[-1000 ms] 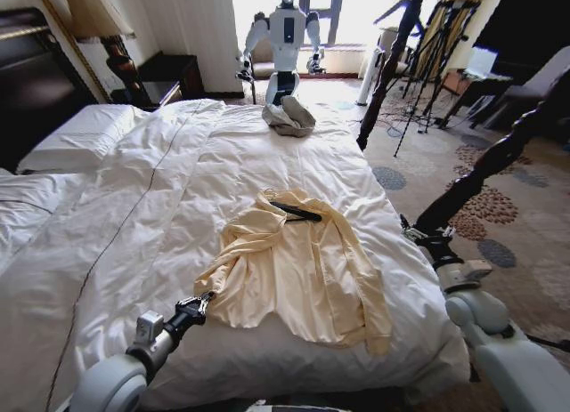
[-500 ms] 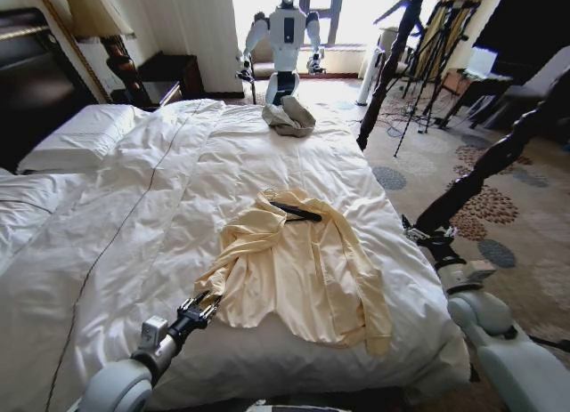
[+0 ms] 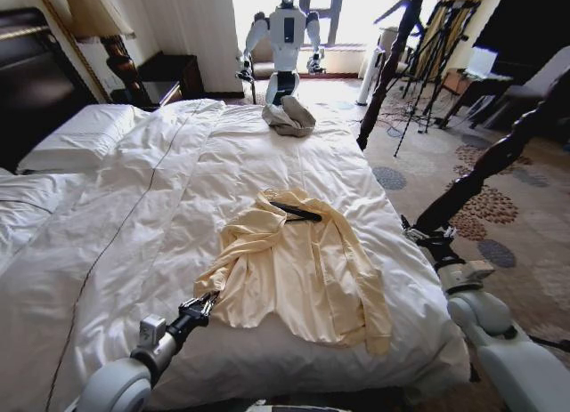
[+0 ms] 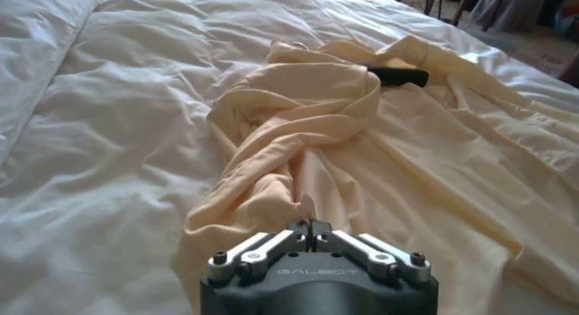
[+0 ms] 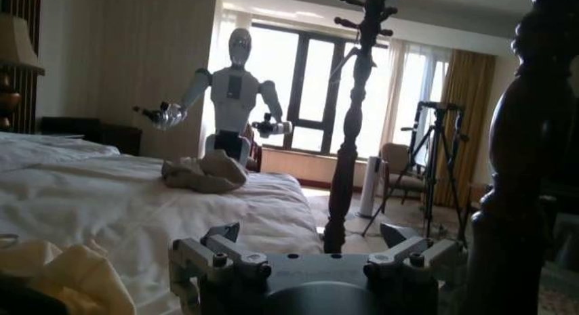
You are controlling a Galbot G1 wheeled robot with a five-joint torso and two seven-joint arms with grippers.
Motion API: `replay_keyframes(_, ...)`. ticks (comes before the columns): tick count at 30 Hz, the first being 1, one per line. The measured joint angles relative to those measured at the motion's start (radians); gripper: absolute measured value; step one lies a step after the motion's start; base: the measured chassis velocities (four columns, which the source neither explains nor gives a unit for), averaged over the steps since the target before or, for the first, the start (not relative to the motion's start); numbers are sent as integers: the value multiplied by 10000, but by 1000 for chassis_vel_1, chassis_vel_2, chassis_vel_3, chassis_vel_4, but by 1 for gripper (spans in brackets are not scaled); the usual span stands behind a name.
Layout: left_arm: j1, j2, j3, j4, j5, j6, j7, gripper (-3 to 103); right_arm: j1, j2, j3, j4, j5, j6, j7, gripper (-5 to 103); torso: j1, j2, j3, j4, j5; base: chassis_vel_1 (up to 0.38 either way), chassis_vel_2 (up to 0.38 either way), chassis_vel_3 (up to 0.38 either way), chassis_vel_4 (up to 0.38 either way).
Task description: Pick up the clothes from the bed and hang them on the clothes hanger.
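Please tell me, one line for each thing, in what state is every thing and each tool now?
Pale cream-yellow long-sleeved top: lying crumpled on the bed, not hung.
Thin black triangular hanger: lying at the top's collar.
White quilted bed: rumpled.
Left tool: shut, at the top's edge.
Right tool: open, beside the bed.

Both arms wear smooth, rounded pale grey-white shells, bulbous at the joints, which narrow toward the wrists into darker black and silver segments. The left gripper [image 3: 207, 300] is a slim metal piece with black fingers on a silver bracket; in its wrist view [image 4: 310, 235] the linkage bars are brushed silver, each pinned with dark hex-head screws, above a dark grey body stamped "GALBOT" in pale letters. The right gripper [image 3: 411, 230] ends a black ribbed wrist with a pale square block behind it; its wrist view [image 5: 312, 235] shows two angular grey fingers, screwed silver brackets and a dark rounded housing.
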Motion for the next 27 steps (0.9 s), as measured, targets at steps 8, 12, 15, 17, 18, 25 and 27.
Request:
replay_keyframes(8, 654, -206, -741, -1208, -1280, 290, -532, 0, 40, -105, 7, -153, 0, 71, -68, 100, 0, 0, 0, 0, 3, 0, 0, 0, 0)
replay_keyframes(12, 1492, -331, -822, -1431, -2819, 1356, -1419, 0, 223, -105, -90, -339, 13, 118, -115, 100, 0, 0, 0, 1, 3, 0, 0, 0, 0)
replay_keyframes(15, 1739, -419, -604, -1430, -3872, 1926, -1933, 0, 268, -106, -121, -367, 18, 126, -120, 100, -1, 0, 0, 3, -2, 0, 0, 0, 0)
replay_keyframes(17, 1785, -459, -489, -1430, -4676, 2265, -2152, 0, 265, -114, -129, -368, 18, 131, -124, 100, -1, 1, -1, 3, -1, 0, 0, 0, 0)
replay_keyframes(18, 1775, -476, -435, -1430, -5154, 2424, -2245, 0, 253, -117, -130, -368, 18, 138, -126, 100, -1, 0, 0, 4, 0, 0, 0, 0, 0)
replay_keyframes(25, 328, -276, 373, -1424, -8438, 3001, -2728, 0, -26, -128, -82, -286, -38, 162, -156, 100, -1, 0, 0, 0, 0, 0, 0, 0, 0)
replay_keyframes(27, -504, -6, 447, -1416, -9829, 3055, -2975, 0, -124, -126, -32, -244, -74, 162, -156, 100, 0, 0, 0, -1, -1, 0, 0, 0, 0)
